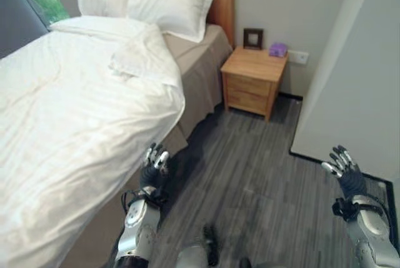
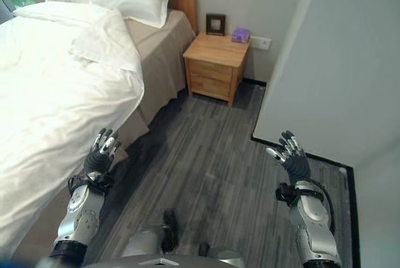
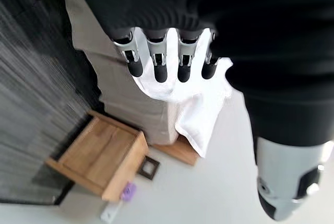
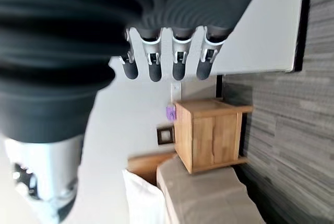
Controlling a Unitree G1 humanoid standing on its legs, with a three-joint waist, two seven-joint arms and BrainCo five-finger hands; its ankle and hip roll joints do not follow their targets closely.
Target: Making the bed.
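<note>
Wooden nightstand [image 1: 253, 80] beside bed [image 1: 81, 112]

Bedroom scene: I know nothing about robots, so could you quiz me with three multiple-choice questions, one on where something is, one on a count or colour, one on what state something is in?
1. Where is the small purple box?
A. on the nightstand
B. on the floor
C. on the bed

2. How many pillows lean at the headboard?
A. one
B. two
C. four

3. How is the left robot hand?
A. clutching the duvet
B. open, holding nothing
C. gripping a pillow

Answers:
1 A, the box sits on the nightstand's top beside a dark picture frame.
2 B, two white pillows stand side by side.
3 B, its fingers are straight, beside the hanging edge of the white duvet.
</note>
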